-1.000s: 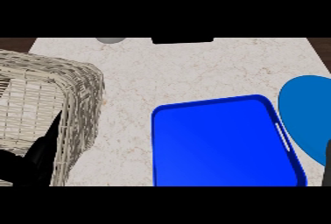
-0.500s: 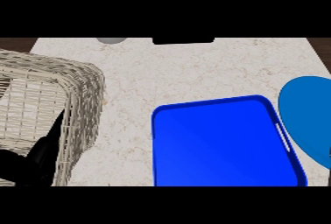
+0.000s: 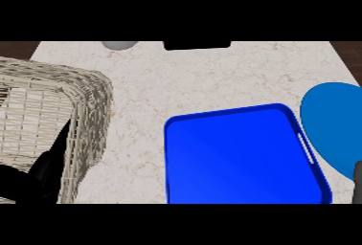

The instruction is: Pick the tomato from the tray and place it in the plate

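- A pale stone counter [image 3: 212, 72] was seen from steeply above.
- A blue tray [image 3: 240, 158] lay near and right of centre, its near edge cut off by the view.
- A blue plate [image 3: 332, 115] lay just right of the tray, partly out of view.
- A wicker basket [image 3: 92, 95] stood at the left.
- The tomato showed nowhere, neither on the visible part of the tray nor on the plate. Where it was could not be told.
- The left hand [image 3: 25, 184] rested at the near left over the basket, released, fingers straight and pointing far, grasping nothing.
- Only a dark sliver of the right hand [image 3: 357, 179] showed at the near right edge beside the plate. Whether it grasped anything could not be told.
- The step in hand was probably the carry to the plate, or else the pick, which remained unclear.
- If the right hand held the tomato, the next move called for bringing it over the plate's middle and lowering before release.
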Robot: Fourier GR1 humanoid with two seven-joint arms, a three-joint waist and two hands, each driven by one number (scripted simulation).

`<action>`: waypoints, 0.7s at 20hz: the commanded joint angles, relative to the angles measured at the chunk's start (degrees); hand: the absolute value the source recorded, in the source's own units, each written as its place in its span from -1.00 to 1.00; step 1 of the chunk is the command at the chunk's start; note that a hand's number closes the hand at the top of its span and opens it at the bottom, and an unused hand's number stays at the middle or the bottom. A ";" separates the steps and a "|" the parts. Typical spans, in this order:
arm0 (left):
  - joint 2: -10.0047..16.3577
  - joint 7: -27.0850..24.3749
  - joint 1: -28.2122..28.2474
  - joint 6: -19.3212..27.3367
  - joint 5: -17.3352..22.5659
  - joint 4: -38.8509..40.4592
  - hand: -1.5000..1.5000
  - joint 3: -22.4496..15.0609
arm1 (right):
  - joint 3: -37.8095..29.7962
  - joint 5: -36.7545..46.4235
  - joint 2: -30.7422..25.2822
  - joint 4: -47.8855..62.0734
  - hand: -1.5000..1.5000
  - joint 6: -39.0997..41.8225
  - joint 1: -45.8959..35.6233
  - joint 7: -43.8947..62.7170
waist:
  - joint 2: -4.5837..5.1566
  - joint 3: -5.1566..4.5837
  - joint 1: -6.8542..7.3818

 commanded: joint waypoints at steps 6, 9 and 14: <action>-3.28 2.76 0.68 -0.59 1.86 7.90 0.00 -1.62 | 14.05 -11.54 8.64 -16.18 -1.00 -2.60 10.39 -3.60 | 1.24 -1.71 -0.62; -4.40 1.77 1.69 0.13 0.17 8.47 0.00 -3.11 | 19.53 -14.08 8.72 -18.53 -1.00 -3.33 15.35 -3.25 | 1.37 -1.70 -0.38; -4.10 2.66 -0.60 -0.06 0.05 8.84 0.00 -2.23 | 27.67 -14.41 8.78 -21.19 -1.00 -4.25 24.61 -0.80 | 1.63 -1.75 -0.67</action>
